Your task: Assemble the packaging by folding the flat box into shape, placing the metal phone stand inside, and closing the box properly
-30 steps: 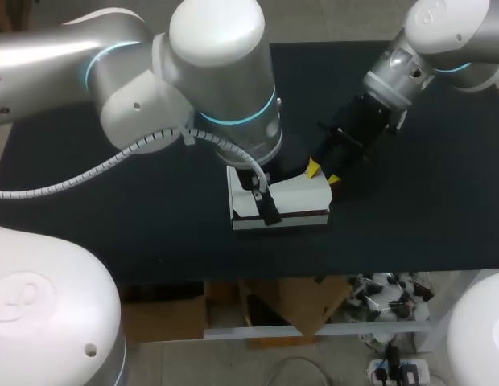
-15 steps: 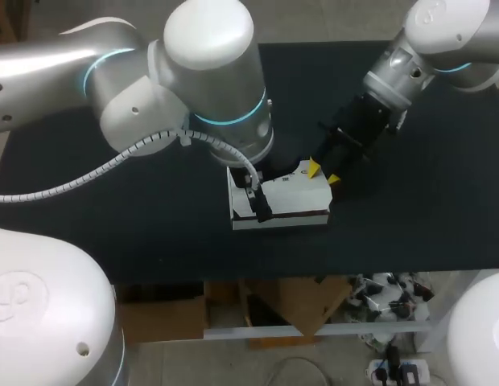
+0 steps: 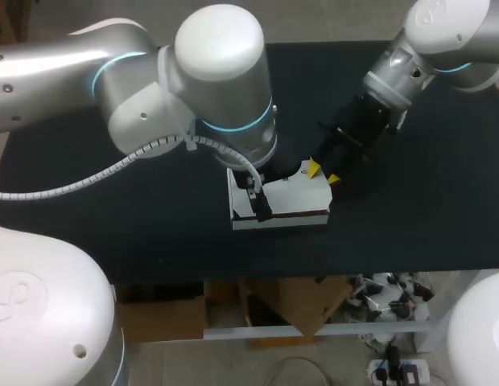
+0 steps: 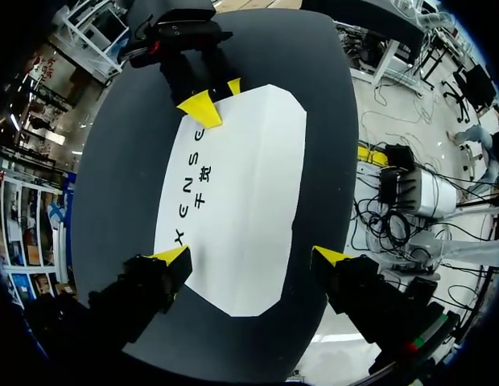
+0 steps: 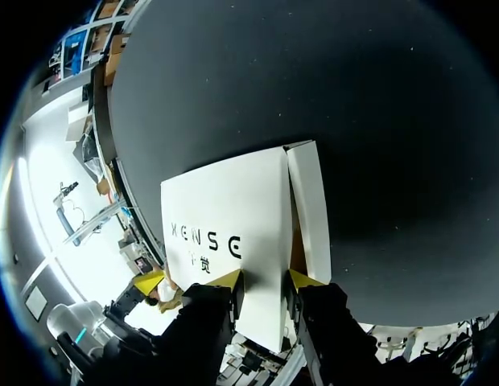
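Note:
The white box (image 3: 294, 199) lies on the black table near its front edge, with its printed lid (image 4: 249, 177) down on top. My left gripper (image 4: 251, 256) hangs open above the box's left end, and its yellow tips straddle the lid's width without touching it. At the other end my right gripper (image 3: 323, 173) is shut on the lid's edge; in the right wrist view the white panel (image 5: 225, 217) runs between the two tips of my right gripper (image 5: 263, 279). A narrow side flap (image 5: 310, 205) lies beside the lid. The metal phone stand is not in sight.
The black tabletop (image 3: 410, 225) carries only the box, close to the front edge (image 3: 378, 272). My left arm's thick wrist (image 3: 225, 88) hangs over the box's far left corner and hides it in the head view.
The lid has come down from a raised tilt to lie flat. My left arm has swung slightly, its finger shifting a little along the box's left end. The right arm has stayed put.

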{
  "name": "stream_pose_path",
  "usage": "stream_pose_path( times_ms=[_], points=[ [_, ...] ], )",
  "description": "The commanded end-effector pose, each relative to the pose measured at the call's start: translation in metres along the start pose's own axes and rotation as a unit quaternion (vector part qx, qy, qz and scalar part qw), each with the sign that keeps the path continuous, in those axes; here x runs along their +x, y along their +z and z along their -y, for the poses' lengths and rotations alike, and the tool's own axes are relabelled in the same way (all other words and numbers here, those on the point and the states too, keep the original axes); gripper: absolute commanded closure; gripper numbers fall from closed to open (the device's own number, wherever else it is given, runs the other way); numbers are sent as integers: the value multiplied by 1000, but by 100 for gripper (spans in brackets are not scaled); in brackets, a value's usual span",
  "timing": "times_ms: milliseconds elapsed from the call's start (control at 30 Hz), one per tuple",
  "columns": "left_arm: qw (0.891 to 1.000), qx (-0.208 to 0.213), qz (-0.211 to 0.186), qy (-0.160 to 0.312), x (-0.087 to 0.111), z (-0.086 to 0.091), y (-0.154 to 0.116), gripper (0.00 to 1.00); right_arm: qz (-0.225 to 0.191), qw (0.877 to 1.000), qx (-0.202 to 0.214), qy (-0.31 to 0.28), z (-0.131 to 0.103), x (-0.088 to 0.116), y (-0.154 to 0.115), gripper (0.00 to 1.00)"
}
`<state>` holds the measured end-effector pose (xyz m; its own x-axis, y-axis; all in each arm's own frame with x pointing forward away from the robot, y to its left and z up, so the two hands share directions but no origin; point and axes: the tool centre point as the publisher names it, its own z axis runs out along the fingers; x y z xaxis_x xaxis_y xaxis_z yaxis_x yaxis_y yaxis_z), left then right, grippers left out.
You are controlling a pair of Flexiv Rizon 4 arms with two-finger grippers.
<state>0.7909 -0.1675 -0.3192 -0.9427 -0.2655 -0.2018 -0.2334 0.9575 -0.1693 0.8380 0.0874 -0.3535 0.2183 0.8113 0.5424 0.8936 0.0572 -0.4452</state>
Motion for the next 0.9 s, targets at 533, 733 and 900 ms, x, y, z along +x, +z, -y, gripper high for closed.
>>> stream_pose_path(
  times_ms=[533,733,900],
  points=[
    [1000,-16,-1,-8,-16,2,18,21,0,1000,0,0,0,0,1,65],
    [1000,-23,6,-7,-17,3,21,21,0,1000,0,0,0,0,1,64],
    [1000,-23,17,-3,-18,3,22,21,0,1000,0,0,0,0,1,64]
  ],
)
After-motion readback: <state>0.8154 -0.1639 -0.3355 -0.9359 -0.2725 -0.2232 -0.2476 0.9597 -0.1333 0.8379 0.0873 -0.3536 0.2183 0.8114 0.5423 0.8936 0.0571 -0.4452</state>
